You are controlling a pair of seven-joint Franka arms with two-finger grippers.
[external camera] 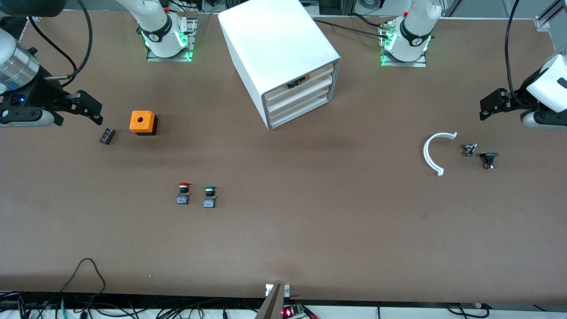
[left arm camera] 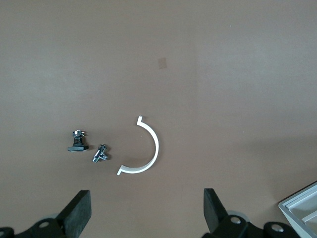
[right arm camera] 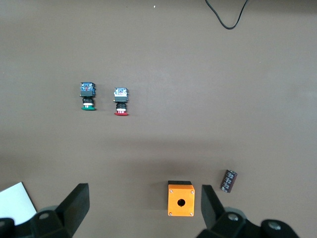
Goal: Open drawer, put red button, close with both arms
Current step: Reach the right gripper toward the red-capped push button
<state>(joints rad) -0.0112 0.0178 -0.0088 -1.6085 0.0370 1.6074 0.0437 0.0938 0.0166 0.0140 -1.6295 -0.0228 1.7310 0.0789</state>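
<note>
While all four drawers (external camera: 296, 98) sit shut in the cabinet (external camera: 274, 48), nothing blocks its front.
On the desk (external camera: 310, 221) the red button (external camera: 183, 193) stands just beside one green button (external camera: 209, 196), nearer the camera than the orange box (external camera: 143, 122) and capacitor (external camera: 107, 135). Both arms wait: right claw (external camera: 91, 108) over its end, fingers apart; left claw (external camera: 489, 106) likewise, above one white arc (external camera: 432, 155) and two small parts (external camera: 480, 154).

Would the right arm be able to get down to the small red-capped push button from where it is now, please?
Probably yes. The right end effector hangs open over the table's right-arm end, near the orange box. The red-capped push button stands in the open, nearer the front camera; only the green-capped button beside it crowds the grasp.
</note>
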